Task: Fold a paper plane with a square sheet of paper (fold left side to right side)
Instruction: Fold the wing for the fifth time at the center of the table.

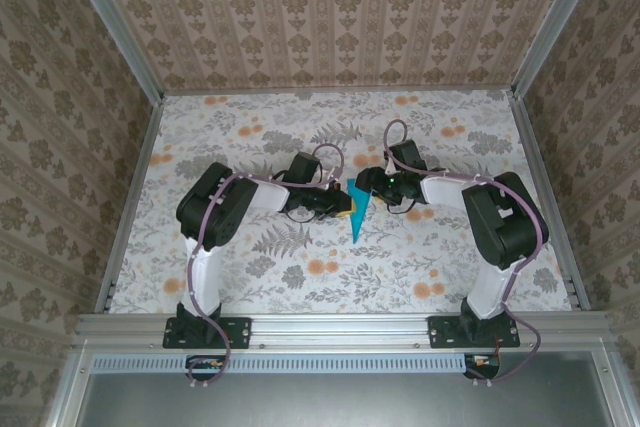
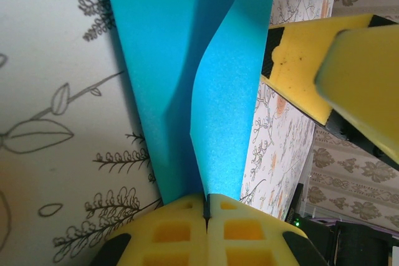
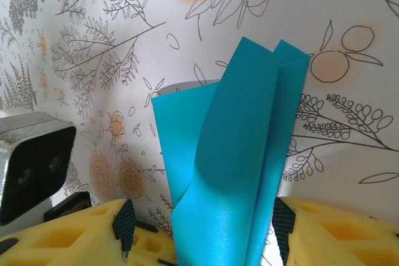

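Observation:
The turquoise sheet of paper (image 1: 358, 215) lies mid-table, folded into a narrow pointed paper plane shape with its tip toward the near edge. In the left wrist view, one flap of the paper (image 2: 230, 91) stands up from the flat layer. My left gripper (image 2: 206, 200) is shut on that flap's lower edge. My right gripper (image 3: 202, 232) is open, its yellow fingers (image 3: 93, 235) standing either side of the curled, layered paper (image 3: 237, 154). In the top view the left gripper (image 1: 340, 205) is at the paper's left edge about midway along and the right gripper (image 1: 366, 185) is at its right side near the wide far end.
The table (image 1: 450, 247) has a floral cloth and is walled by patterned panels (image 1: 330, 7) with metal rails. The right gripper's yellow fingers (image 2: 312, 66) show close by in the left wrist view. The left wrist camera housing (image 3: 31, 166) sits at the left of the right wrist view.

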